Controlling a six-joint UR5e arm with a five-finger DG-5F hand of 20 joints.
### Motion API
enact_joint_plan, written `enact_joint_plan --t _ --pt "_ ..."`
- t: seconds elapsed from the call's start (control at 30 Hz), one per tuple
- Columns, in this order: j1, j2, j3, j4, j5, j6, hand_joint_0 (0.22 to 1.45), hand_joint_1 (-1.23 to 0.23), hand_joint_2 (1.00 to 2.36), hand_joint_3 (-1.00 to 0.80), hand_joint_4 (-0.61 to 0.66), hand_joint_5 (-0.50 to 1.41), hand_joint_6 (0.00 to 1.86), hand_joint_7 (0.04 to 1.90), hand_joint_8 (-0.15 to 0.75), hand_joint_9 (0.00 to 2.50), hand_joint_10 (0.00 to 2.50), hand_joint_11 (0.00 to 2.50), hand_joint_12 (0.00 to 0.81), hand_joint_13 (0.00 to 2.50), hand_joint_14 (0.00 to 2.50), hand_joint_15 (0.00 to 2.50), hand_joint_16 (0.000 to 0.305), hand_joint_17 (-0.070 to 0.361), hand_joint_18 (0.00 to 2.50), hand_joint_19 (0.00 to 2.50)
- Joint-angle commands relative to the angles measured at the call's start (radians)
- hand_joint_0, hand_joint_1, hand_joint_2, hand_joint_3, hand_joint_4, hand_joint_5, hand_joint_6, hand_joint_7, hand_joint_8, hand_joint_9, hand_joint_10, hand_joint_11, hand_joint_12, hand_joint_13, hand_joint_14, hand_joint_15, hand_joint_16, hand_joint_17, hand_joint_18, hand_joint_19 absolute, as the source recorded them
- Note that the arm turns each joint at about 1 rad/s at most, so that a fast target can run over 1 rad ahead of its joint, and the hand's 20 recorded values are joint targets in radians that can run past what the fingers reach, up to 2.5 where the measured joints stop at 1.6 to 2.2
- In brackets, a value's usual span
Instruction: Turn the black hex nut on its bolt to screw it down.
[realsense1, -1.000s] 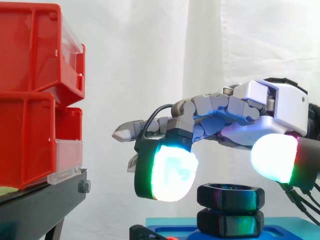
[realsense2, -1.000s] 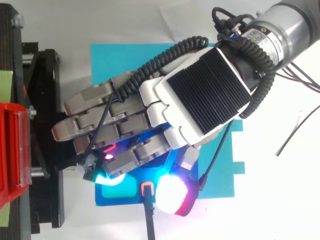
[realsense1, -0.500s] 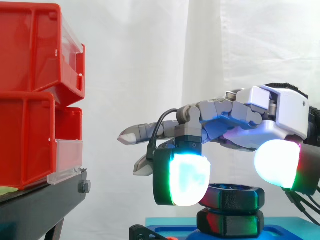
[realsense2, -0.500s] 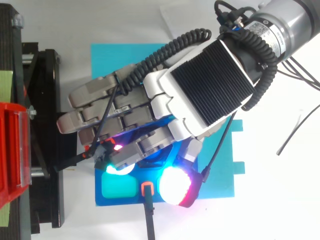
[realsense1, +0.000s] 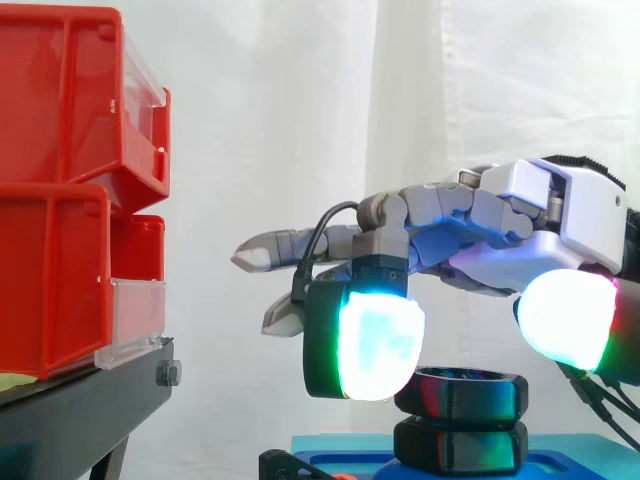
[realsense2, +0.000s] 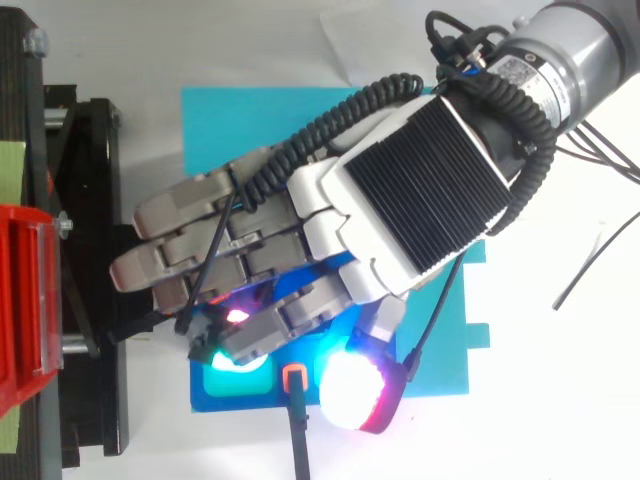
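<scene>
Black hex nut (realsense1: 470, 395): seated atop a second black hex piece (realsense1: 460, 447) on a blue base (realsense1: 560, 465), laid on a teal mat (realsense2: 230, 120).

Hand (realsense1: 480, 225): held above the nut, loosely spread, nothing grasped. One glowing fingertip (realsense1: 375, 340) is lowered at the nut's left edge; the thumb pad (realsense1: 565, 320) is seen just above its right side.

Red bins (realsense1: 60, 200): stacked at left.

The hand (realsense1: 540, 220) hangs above the hex nut (realsense1: 470, 395), bins (realsense1: 60, 190) well left.
</scene>
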Motion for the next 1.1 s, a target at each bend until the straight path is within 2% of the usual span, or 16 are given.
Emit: enact_joint_plan --t 0.0,0.37,0.6,0.7,0.97,1.07 --pt "0.008 0.0 0.0 0.012 0.001 0.0 0.51 -0.25 1.0 -0.5 0.32 -0.09 0.5 1.19 0.313 0.59 0.0 0.2 0.356 0.26 0.0 0.07 0.05 0.111 0.18 0.2" --pt "0.011 -0.003 0.0 0.026 0.001 0.0 0.51 -0.25 1.0 -0.5 0.33 -0.1 0.5 1.14 0.313 0.59 0.0 0.2 0.357 0.27 0.0 0.06 0.05 0.112 0.19 0.2" --pt "0.018 -0.032 0.009 0.078 0.004 0.012 0.51 -0.25 1.0 -0.5 0.33 -0.1 0.5 1.13 0.312 0.59 0.0 0.2 0.357 0.27 0.0 0.06 0.05 0.112 0.19 0.21" --pt "0.023 -0.032 0.009 0.092 0.004 0.026 0.51 -0.25 1.0 -0.5 0.33 -0.1 0.5 1.13 0.313 0.59 0.0 0.19 0.357 0.27 0.0 0.06 0.05 0.112 0.19 0.2" --pt "0.02 -0.034 0.009 0.092 0.0 0.028 0.51 -0.25 1.0 -0.5 0.33 -0.1 0.5 1.16 0.313 0.59 0.0 0.19 0.357 0.27 0.0 0.07 0.05 0.112 0.19 0.2" --pt "0.014 -0.034 0.009 0.092 -0.002 0.029 0.51 -0.25 1.0 -0.5 0.31 -0.09 0.5 1.19 0.313 0.59 0.0 0.19 0.357 0.27 0.0 0.07 0.05 0.112 0.19 0.2"
